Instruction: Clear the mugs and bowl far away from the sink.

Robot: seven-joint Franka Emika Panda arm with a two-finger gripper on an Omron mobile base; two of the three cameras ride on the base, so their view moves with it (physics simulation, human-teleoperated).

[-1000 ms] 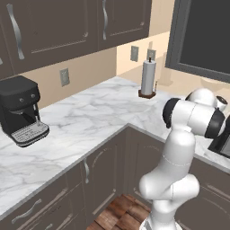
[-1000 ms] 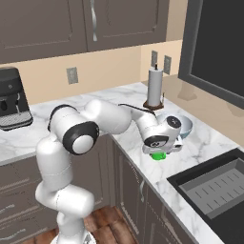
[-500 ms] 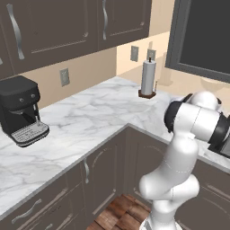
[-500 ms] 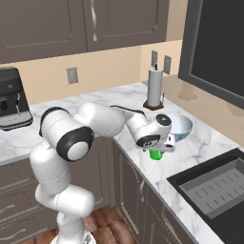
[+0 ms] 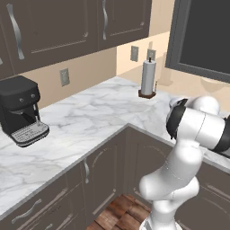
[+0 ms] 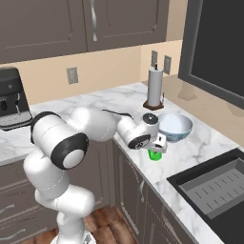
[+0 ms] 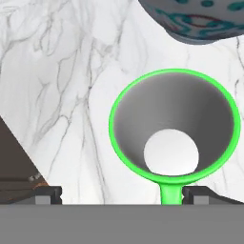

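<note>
A: Since the earlier frames our arm has swung left and dropped lower, so the gripper [image 6: 157,144] now sits right over the green mug [image 6: 154,154]; a second ago it hung nearer the bowl.

B: And the jaws? From the hand camera we see both tips spread wide at the bottom edge, one on each side of the green mug's handle, which points down between them. Nothing is held.

A: Agreed, released and empty. So we judge this as the approach step on the first mug. Next we need to sink straight down until the tips straddle the rim or wall, then close.

B: The bowl [image 6: 174,127] stands just beside the mug, on its far side toward the paper towel roll [image 6: 154,87]. We should watch that one finger does not clip its wall.

A: The mug also sits near the counter edge [image 6: 143,167], so a sideways nudge could tip it off. The sink [image 6: 219,188] lies to the right, apart from it.

B: To the left, the marble counter [image 5: 85,117] runs open toward the coffee machine [image 5: 20,110]. That looks like our free room for setting things down.
</note>
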